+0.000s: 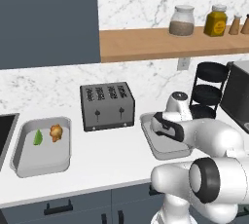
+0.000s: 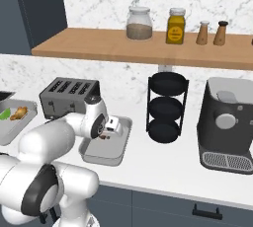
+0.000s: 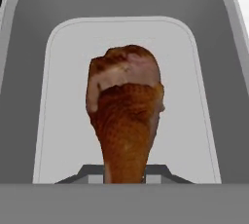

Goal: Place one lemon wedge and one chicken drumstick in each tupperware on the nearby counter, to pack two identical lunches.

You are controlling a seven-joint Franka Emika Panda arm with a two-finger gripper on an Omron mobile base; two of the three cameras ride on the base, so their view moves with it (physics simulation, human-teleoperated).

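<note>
The gripper (image 3: 124, 177) is clamped on the narrow bone end of the dark reddish-brown lumpy chicken drumstick (image 3: 125, 116), likely top-heavy, greasy, prone to swinging.

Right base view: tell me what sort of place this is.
A rendered home kitchen, most likely: a toaster and a coffee machine stand on a white counter, with jars on a wooden shelf above.

The robot's white arm is covering much of the right-hand shallow light-grey tray (image 1: 148, 133) in both base views. The thin end of the dark reddish-brown drumstick (image 3: 125, 116) is running out of sight at the hand view's bottom. A black cooktop (image 1: 6, 125) is being cut off at the left edge.
</note>
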